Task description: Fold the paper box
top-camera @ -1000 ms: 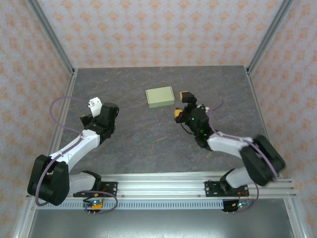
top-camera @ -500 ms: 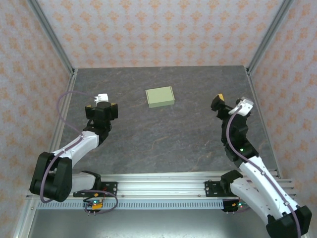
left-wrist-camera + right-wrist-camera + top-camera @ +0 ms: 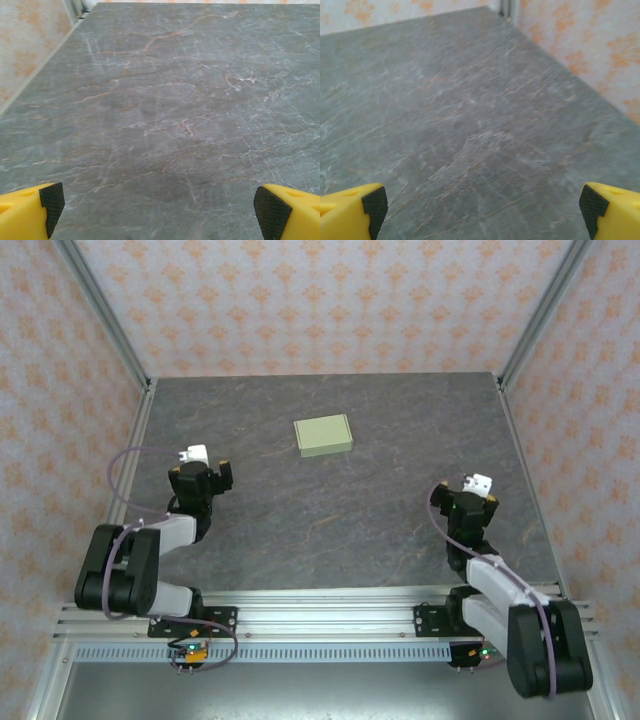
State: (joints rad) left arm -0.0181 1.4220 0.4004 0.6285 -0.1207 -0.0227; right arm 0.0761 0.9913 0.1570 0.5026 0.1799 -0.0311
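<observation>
Paper box point(image 3: 323, 435) sitting folded shut at the far middle of the table point(image 3: 300, 530), left gripper point(image 3: 200, 472) and right gripper point(image 3: 465, 498) pulling back to the near side, both spread wide and holding nothing, folding seemingly done.

A second ago my right gripper point(image 3: 464, 500) hung just beside the right edge of the paper box point(image 3: 323, 436). Since then I have swung that arm out toward the right wall and drawn it back, so it now sits folded low above its own base, well apart from the box. My left arm has pulled in too: its elbow has moved away from the rail, and my left gripper point(image 3: 199, 476) has come nearer the table top.
</observation>
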